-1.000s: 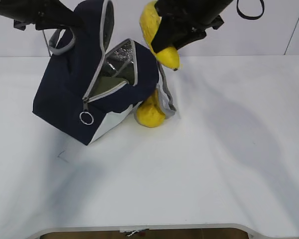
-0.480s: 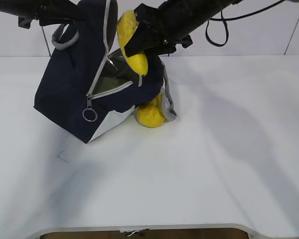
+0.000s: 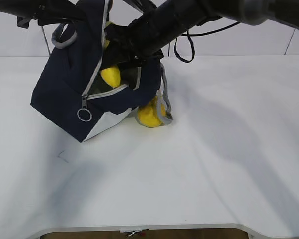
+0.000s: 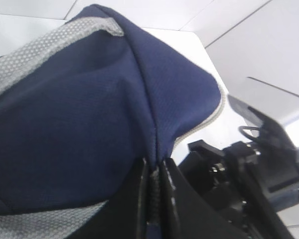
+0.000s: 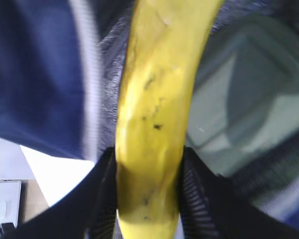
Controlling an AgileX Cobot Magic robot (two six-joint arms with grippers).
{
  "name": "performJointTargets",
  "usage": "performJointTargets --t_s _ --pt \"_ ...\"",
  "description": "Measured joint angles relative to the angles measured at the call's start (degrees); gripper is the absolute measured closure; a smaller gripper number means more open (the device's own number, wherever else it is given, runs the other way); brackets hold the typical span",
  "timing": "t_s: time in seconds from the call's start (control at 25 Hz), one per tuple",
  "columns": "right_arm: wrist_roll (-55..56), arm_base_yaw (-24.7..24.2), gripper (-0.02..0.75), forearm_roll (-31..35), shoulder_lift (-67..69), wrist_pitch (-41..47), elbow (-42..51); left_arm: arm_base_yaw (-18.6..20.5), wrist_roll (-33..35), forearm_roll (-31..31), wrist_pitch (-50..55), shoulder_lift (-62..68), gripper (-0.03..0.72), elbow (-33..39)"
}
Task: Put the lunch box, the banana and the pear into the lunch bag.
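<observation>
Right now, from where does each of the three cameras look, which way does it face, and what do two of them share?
Exterior view: sits in front of the table, above it, looking down at a slant at the lunch bag and the pear beside it; both arms enter from the top.
Left wrist view: sits close behind the left hand, facing the bag's blue flap pinched in it.
Right wrist view: sits behind the right hand, looking into the bag at the banana and the lunch box.
Shared: exterior and right wrist views both show the banana in the bag's opening.
</observation>
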Motion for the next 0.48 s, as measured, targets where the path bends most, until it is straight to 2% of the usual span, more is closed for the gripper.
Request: performJointTargets --t_s 0.28,0.4,0.48 --pt "0.0 0.1 0.453 1.4 2.2 0.3 -0.7 0.0 0.0 0.0 0.5 0.0 0.676 0.0" --pt "0.0 0.1 0.414 1.7 2.3 1.0 -0.7 0.0 0.0 0.0 0.5 0.0 0.676 0.0" --pt "0.0 0.1 0.353 1.8 2.3 1.2 -0.7 0.0 0.0 0.0 0.5 0.0 0.676 0.0"
